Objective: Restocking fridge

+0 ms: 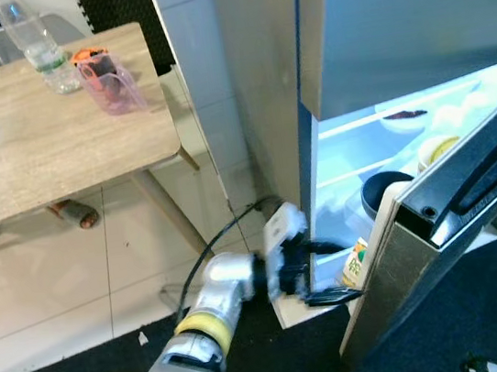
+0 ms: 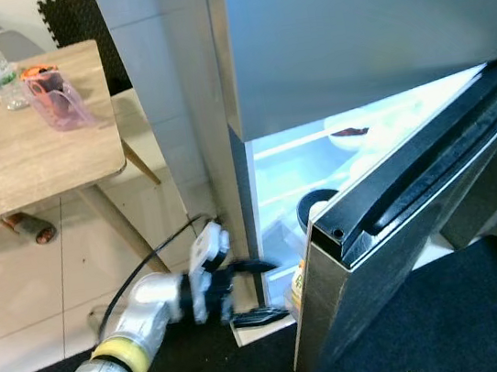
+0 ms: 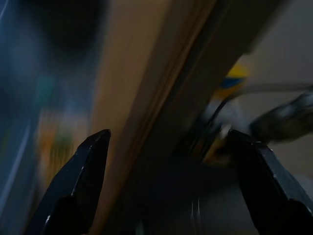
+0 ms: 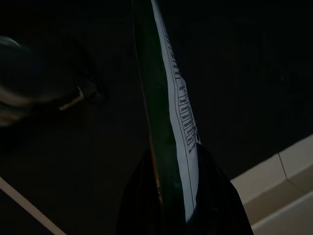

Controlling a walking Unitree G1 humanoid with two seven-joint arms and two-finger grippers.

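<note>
Left claw reaches, fingers spread and empty, at the fridge door's low edge. Right claw pinches a thin green packet; it looks light and floppy, best held mid-body.

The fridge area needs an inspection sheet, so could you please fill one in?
Surface: wooden table left of fridge.
Job's things: fridge door ajar, interior lit; carton low inside.
Clutter: clear bottle, pink cup on table.
Grippers: left gripper open at door's lower edge; right gripper shut on green packet.
Cables: black cable along left arm.
Surroundings: white tiles, dark mat.
</note>
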